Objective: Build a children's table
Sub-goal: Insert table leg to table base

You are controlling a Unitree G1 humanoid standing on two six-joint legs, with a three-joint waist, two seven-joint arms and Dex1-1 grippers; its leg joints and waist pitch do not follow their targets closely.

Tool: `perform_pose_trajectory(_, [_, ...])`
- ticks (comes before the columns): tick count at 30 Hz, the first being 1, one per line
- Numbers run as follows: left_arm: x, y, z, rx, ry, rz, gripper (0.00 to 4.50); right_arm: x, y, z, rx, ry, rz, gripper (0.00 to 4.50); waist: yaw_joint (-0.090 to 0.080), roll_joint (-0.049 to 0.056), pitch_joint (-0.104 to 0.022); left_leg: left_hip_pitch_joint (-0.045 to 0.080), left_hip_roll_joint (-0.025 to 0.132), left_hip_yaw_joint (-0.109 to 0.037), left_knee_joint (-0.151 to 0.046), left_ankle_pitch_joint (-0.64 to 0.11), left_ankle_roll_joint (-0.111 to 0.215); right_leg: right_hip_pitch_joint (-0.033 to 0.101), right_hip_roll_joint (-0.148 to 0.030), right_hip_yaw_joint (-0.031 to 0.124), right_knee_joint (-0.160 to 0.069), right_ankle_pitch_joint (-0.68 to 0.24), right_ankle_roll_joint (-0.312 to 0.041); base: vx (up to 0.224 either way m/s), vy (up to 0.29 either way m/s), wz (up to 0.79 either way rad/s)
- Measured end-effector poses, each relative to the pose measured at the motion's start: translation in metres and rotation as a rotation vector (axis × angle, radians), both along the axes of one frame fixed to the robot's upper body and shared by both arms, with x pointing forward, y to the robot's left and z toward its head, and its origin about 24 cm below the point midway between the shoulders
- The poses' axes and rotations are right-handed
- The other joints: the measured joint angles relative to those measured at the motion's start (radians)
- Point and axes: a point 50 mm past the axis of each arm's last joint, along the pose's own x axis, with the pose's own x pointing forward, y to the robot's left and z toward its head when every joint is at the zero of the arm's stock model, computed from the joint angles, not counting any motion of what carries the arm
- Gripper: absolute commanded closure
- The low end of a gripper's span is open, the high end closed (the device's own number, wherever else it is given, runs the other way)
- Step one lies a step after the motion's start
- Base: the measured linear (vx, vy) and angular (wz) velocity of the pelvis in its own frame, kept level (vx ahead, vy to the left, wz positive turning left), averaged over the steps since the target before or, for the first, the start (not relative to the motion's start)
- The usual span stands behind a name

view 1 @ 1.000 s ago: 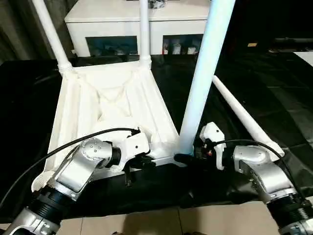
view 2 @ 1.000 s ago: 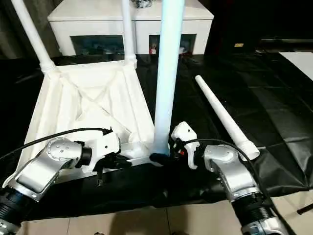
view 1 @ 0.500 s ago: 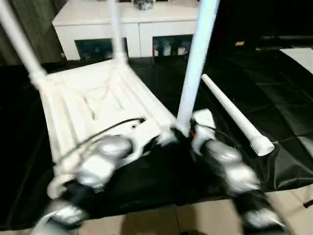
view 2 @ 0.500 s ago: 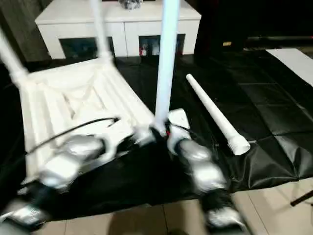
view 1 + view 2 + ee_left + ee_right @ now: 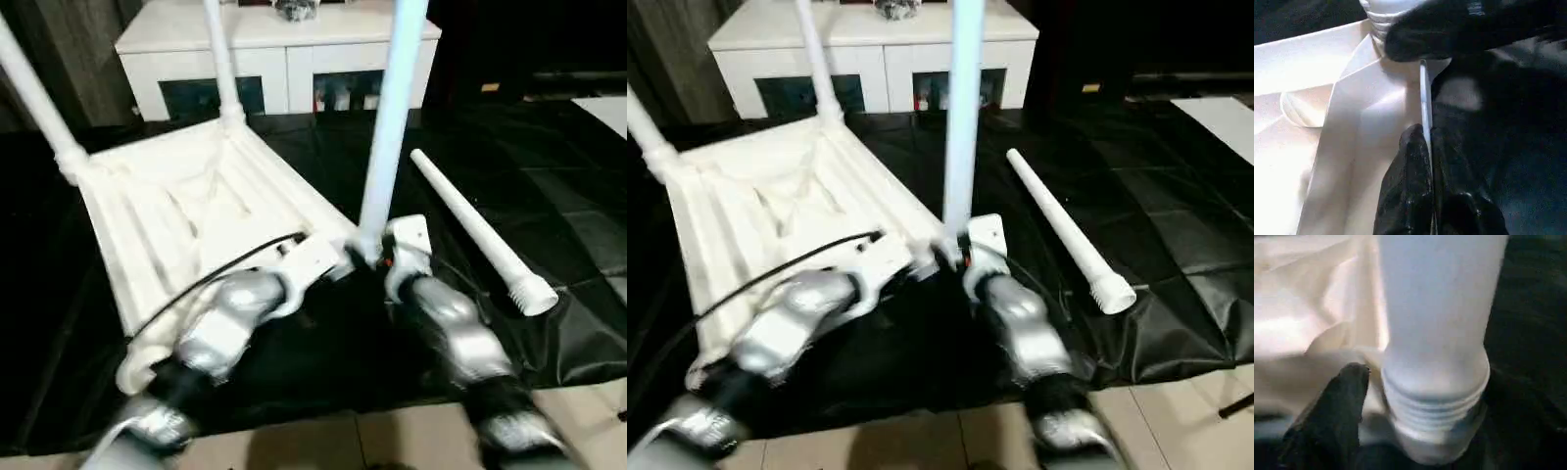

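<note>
Black sheeting (image 5: 549, 211) carried the upturned children's table (image 5: 196, 211), three legs standing, the spare leg (image 5: 475, 230) lying beside it.

Our left gripper (image 5: 1426, 147) pinched the top's rim; the right gripper (image 5: 367, 262) sat loosely beside the near leg (image 5: 392, 117). We judged squareness mattered while screwing its thread home.

Two silver metal forearms, rounded and glossy, rising from the lower left (image 5: 220, 328) and lower right (image 5: 453, 331) of the head views. Ribbed dark collars near the bottom edge. White plastic wrist housings ahead of each forearm. Thin black cable (image 5: 211, 279) arching over the left one. Small red mark on the right housing. Left pincer (image 5: 1425, 152) with black, glossy fingers; right pincer's finger (image 5: 1332, 416) matt black, blunt-tipped.
</note>
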Motion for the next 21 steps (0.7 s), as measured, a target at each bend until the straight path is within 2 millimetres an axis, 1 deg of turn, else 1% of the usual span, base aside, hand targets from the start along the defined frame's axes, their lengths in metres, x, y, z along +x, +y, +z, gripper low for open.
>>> perform_pose_trajectory(3, [-0.004, 0.008, 0.000, 0.007, 0.000, -0.031, 4.50, -0.007, -0.007, 0.006, -0.030, -0.015, 0.120, 0.58, 0.000, 0.000, 0.000, 0.000, 0.000, 0.000, -0.001, 0.000, 0.000, 0.000, 0.000, 0.000, 0.000, 0.000, 0.000, 0.000, 0.000, 0.00])
perform_pose_trajectory(4, [-0.004, 0.009, 0.001, 0.010, 0.001, -0.044, 4.50, -0.009, -0.014, 0.009, -0.046, -0.021, 0.151, 0.58, 0.001, 0.000, 0.000, 0.000, 0.000, 0.000, 0.000, 0.000, 0.000, 0.000, 0.000, 0.000, 0.000, 0.000, 0.000, 0.000, 0.000, 0.00])
perform_pose_trajectory(6, [-0.010, 0.018, 0.002, 0.013, 0.006, -0.099, 4.50, -0.023, -0.029, 0.014, -0.068, -0.013, 0.299, 0.58, 0.004, 0.000, 0.000, 0.001, 0.000, 0.000, 0.000, 0.000, 0.000, 0.001, 0.000, 0.001, -0.001, -0.001, 0.001, 0.000, 0.000, 0.00])
perform_pose_trajectory(9, [-0.018, 0.031, 0.003, 0.002, 0.051, -0.170, 4.50, -0.033, -0.035, 0.017, -0.048, 0.011, 0.416, 0.58, 0.003, -0.001, 0.000, -0.001, 0.000, 0.001, -0.001, 0.000, 0.000, 0.001, 0.000, 0.001, -0.001, -0.002, 0.001, 0.000, 0.000, 0.00])
perform_pose_trajectory(11, [-0.023, 0.035, 0.005, -0.001, 0.081, -0.220, 4.50, -0.035, -0.040, 0.019, -0.051, 0.027, 0.453, 0.58, 0.005, -0.001, 0.000, 0.001, 0.000, 0.001, -0.001, 0.000, 0.000, 0.000, 0.000, 0.001, -0.001, -0.002, 0.001, 0.000, 0.000, 0.00])
perform_pose_trajectory(12, [-0.027, 0.034, 0.006, -0.013, 0.097, -0.254, 4.50, -0.035, -0.042, 0.020, -0.063, 0.035, 0.472, 0.58, 0.009, -0.001, 0.001, 0.001, 0.000, 0.001, 0.000, 0.000, 0.000, 0.001, -0.001, 0.001, -0.001, -0.002, 0.001, 0.000, 0.000, 0.00])
perform_pose_trajectory(14, [-0.031, 0.032, 0.005, -0.026, 0.118, -0.290, 4.50, -0.034, -0.042, 0.023, -0.074, 0.033, 0.496, 0.58, 0.020, -0.001, 0.001, 0.000, 0.000, 0.002, 0.000, 0.000, 0.000, 0.001, -0.002, 0.002, -0.001, -0.002, 0.001, 0.000, 0.000, 0.00])
perform_pose_trajectory(16, [-0.033, 0.028, 0.004, -0.027, 0.126, -0.312, 4.50, -0.031, -0.038, 0.026, -0.079, 0.021, 0.516, 0.58, 0.032, -0.002, 0.001, 0.001, 0.000, 0.003, 0.001, 0.000, 0.000, 0.002, -0.002, 0.004, 0.000, -0.002, 0.001, 0.000, 0.000, 0.00])
perform_pose_trajectory(18, [-0.034, 0.026, 0.004, -0.031, 0.130, -0.330, 4.50, -0.030, -0.036, 0.027, -0.083, 0.019, 0.524, 0.58, 0.037, -0.003, 0.001, 0.001, 0.000, 0.003, 0.001, 0.000, 0.000, 0.002, -0.002, 0.005, 0.000, -0.002, 0.001, 0.000, 0.000, 0.00])
perform_pose_trajectory(21, [-0.034, 0.028, 0.004, -0.025, 0.129, -0.333, 4.50, -0.032, -0.035, 0.024, -0.086, 0.037, 0.543, 0.58, 0.035, -0.003, 0.002, 0.001, 0.000, 0.003, 0.001, 0.000, 0.000, 0.002, -0.002, 0.005, 0.001, -0.002, 0.001, 0.000, 0.000, 0.00])
